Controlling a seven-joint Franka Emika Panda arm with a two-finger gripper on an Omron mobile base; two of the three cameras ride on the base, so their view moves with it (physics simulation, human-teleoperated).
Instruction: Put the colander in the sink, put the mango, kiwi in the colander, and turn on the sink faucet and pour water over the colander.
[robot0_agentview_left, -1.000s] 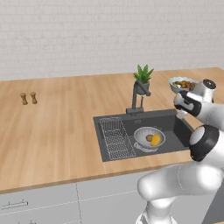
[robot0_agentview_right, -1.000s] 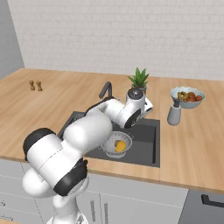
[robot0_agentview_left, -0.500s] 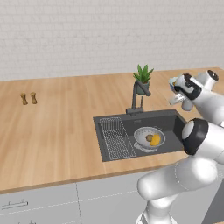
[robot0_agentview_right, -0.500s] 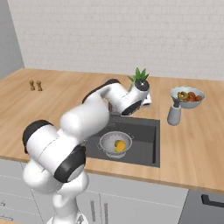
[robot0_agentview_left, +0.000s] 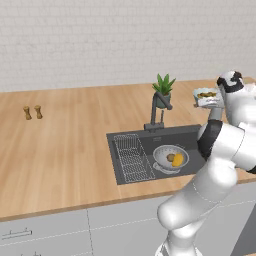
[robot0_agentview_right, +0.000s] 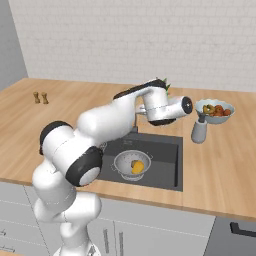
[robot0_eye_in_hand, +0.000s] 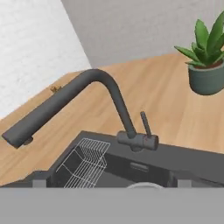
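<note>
The silver colander sits in the dark sink, right of the wire rack. Inside it lie the yellow-orange mango and the brown kiwi; from the other side the mango shows in the colander. The dark sink faucet stands behind the basin, with no water running from its spout. My gripper hangs high to the right of the faucet, pointed at it, open and holding nothing. The hand view faces the faucet and its upright lever.
A potted plant stands just behind the faucet. A pale bowl of colourful food and a grey dispenser sit on the counter right of the sink. Two small shakers stand far left.
The arm has lifted up out of the sink area and swung to the right, and the hand has turned to face the faucet. Colander and fruit have not moved.
</note>
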